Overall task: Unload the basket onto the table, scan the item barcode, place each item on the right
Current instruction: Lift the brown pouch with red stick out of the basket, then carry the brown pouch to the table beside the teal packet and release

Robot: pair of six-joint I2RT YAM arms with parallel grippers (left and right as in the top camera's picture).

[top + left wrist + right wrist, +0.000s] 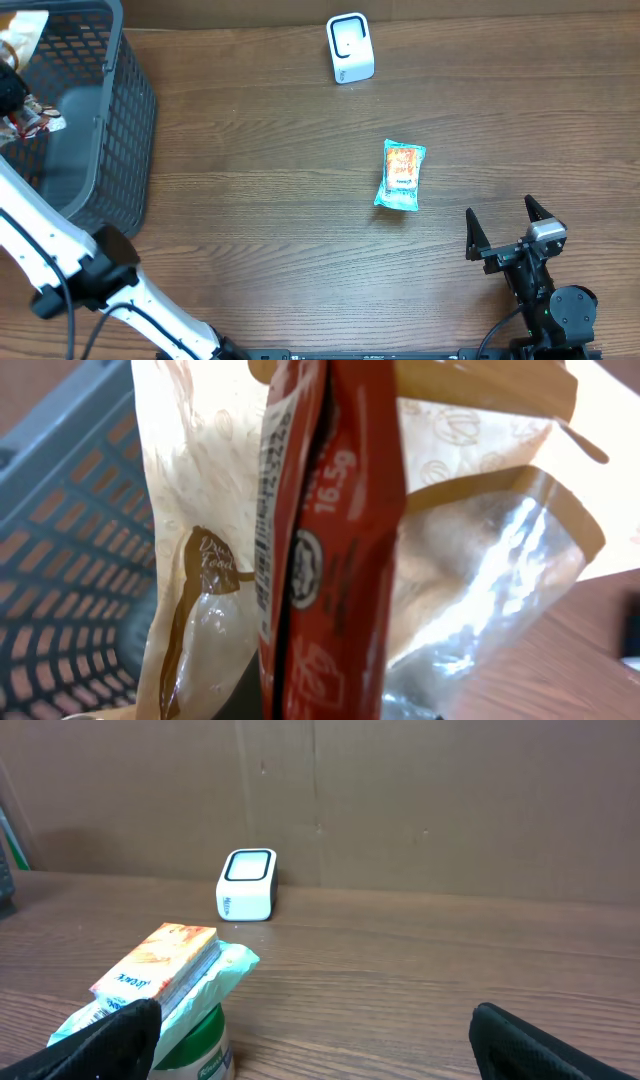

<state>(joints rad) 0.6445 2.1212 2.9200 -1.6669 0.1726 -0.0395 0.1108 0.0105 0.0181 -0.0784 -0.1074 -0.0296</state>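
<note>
My left gripper (22, 112) is up above the grey basket (118, 130) at the far left. It is shut on a red packet (335, 560), which fills the left wrist view edge-on with white print along its side; the fingers themselves are hidden. Beige and clear bags (190, 510) press against the packet on both sides. The white barcode scanner (350, 48) stands at the back middle of the table. A teal-edged orange packet (402, 173) lies on a green-lidded jar in the middle of the table. My right gripper (508, 234) rests open near the front right, to the right of that packet, holding nothing.
The basket's mesh wall (70, 560) shows below, on the left of the held packet. In the right wrist view the scanner (246, 883) stands against a brown cardboard backdrop (450, 800), and the teal-edged packet (160, 965) lies just beyond the left finger (100, 1040).
</note>
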